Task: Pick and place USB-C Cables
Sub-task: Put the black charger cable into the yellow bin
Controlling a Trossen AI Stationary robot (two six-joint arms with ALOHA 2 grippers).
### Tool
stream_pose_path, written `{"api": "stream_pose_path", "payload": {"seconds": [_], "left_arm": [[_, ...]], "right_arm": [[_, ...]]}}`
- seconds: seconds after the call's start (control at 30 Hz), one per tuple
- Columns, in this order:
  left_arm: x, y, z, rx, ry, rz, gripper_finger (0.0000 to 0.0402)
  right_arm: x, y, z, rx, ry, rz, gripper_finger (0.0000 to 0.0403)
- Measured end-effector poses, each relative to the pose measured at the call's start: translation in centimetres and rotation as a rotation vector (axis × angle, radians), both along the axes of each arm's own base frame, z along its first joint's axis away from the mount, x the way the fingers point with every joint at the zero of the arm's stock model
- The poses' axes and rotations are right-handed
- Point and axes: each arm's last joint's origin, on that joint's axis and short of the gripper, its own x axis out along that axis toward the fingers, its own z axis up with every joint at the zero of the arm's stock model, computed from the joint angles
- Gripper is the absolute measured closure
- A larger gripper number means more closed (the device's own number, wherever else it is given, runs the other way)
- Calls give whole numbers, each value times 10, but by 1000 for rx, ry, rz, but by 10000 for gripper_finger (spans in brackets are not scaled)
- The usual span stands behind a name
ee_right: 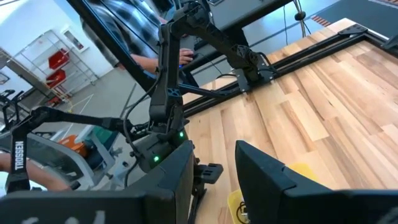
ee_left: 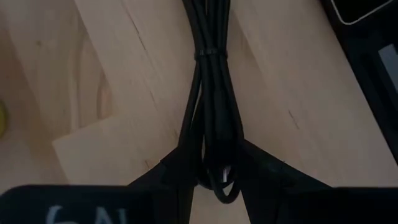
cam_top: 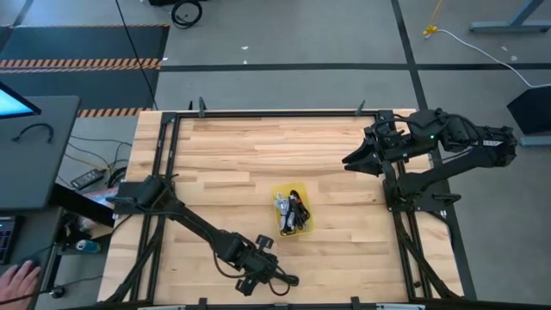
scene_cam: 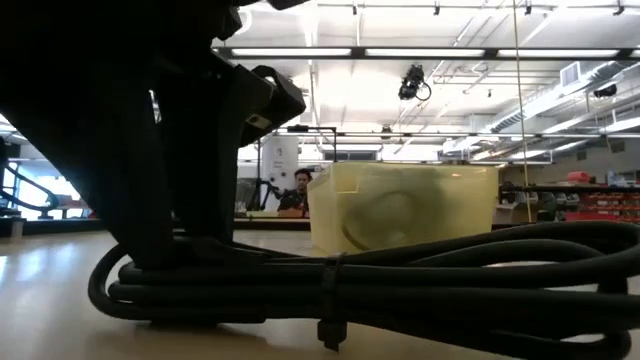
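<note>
A black bundled USB-C cable (ee_left: 211,81), tied with a band (ee_left: 210,55), lies stretched out on the wooden table by its near edge (cam_top: 282,279). My left gripper (ee_left: 212,145) stands at the cable's looped end, part open around it. A yellow bin (cam_top: 277,191) in the table's middle holds several more cables (cam_top: 291,211), grey and black. In the low view the bin (scene_cam: 400,205) stands behind the black cable (scene_cam: 400,275). My right gripper (cam_top: 351,161) hangs raised at the far right, open with nothing between its fingers (ee_right: 214,155). My left gripper has the cable's looped end (ee_left: 221,183) between its two fingers (ee_left: 174,168), one on each side, and the bundle fills the gap. The fingers slant steeply down from the table's left and lie along the cable. The rest of the cable (scene_cam: 420,285) rests along the table.
Black frame rails (cam_top: 168,164) run along the table's left, right and far sides. A person's hand (cam_top: 19,277) shows at the near left beside the table, next to a desk with a screen (cam_top: 17,103). Bare wood lies around the bin.
</note>
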Motion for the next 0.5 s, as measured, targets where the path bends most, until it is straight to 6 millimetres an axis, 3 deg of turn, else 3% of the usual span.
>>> {"api": "stream_pose_path", "payload": {"seconds": [0.23, 0.4, 0.5], "left_arm": [[4, 5, -6, -26, 31, 76, 294], [11, 17, -1, -104, 50, 259, 373], [15, 26, 7, -117, 13, 352, 377]], "right_arm": [[0, 0, 0, 0, 0, 0, 277], [0, 0, 0, 3, 0, -1, 277], [0, 0, 0, 2, 0, 0, 277]]}}
